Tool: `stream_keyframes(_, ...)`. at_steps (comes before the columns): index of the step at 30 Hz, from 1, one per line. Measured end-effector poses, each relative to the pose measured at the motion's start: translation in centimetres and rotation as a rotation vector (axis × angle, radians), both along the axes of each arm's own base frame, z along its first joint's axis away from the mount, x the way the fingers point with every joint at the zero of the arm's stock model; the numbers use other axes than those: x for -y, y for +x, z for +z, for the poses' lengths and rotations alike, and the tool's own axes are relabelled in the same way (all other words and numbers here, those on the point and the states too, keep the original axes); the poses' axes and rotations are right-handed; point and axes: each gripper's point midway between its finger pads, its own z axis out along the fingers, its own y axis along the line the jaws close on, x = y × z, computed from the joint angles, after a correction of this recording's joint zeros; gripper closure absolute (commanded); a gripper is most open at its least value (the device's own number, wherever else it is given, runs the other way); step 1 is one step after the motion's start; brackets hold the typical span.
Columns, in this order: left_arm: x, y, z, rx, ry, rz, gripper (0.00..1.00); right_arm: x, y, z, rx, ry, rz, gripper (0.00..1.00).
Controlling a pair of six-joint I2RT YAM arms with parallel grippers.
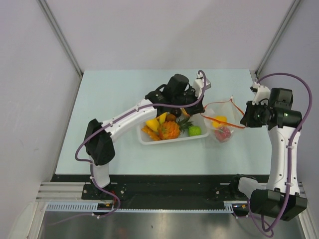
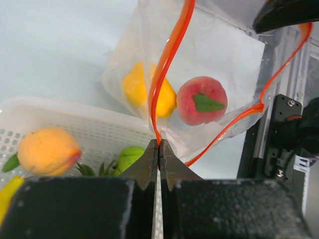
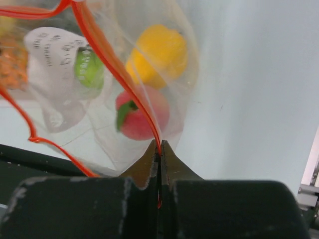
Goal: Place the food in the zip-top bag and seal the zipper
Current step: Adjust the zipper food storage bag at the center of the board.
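Note:
The clear zip-top bag hangs between both grippers to the right of the basket, its mouth open. It holds a yellow fruit and a red peach; both also show in the right wrist view, the yellow fruit above the peach. My left gripper is shut on the red-orange zipper at the bag's left end. My right gripper is shut on the zipper at the right end. More food lies in the basket: a pineapple, a green fruit, yellow pieces.
The white perforated basket sits mid-table under the left arm. In the left wrist view an orange peach and a green fruit lie in it. The black rail runs along the table's near edge.

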Motion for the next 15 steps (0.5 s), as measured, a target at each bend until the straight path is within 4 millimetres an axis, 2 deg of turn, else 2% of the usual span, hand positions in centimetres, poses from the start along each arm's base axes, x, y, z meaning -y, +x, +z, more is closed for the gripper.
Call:
stream_keyframes(2, -0.1, 0.7, 0.0, 0.014, -0.015, 0.005, 0.97, -0.5, 0.3, 1.1, 0.04, 0.02, 0.011, 1.0)
stream_keyframes(4, 0.0, 0.7, -0.2, 0.021, -0.014, -0.001, 0.98, -0.8, 0.2, 1.2, 0.051, 0.037, 0.016, 1.0)
stream_keyframes(8, -0.1, 0.3, -0.8, 0.014, 0.006, -0.02, 0.95, -1.3, -0.2, -1.0, -0.01, 0.079, 0.011, 1.0)
stream_keyframes(10, -0.2, 0.3, -1.1, 0.008, 0.012, -0.025, 0.94, -1.3, 0.3, -1.9, -0.044, 0.098, 0.0, 1.0)
stream_keyframes(15, -0.5, 0.7, -1.2, -0.001, 0.01, -0.025, 0.94, -1.3, 1.1, -2.1, -0.043, 0.114, -0.021, 1.0)
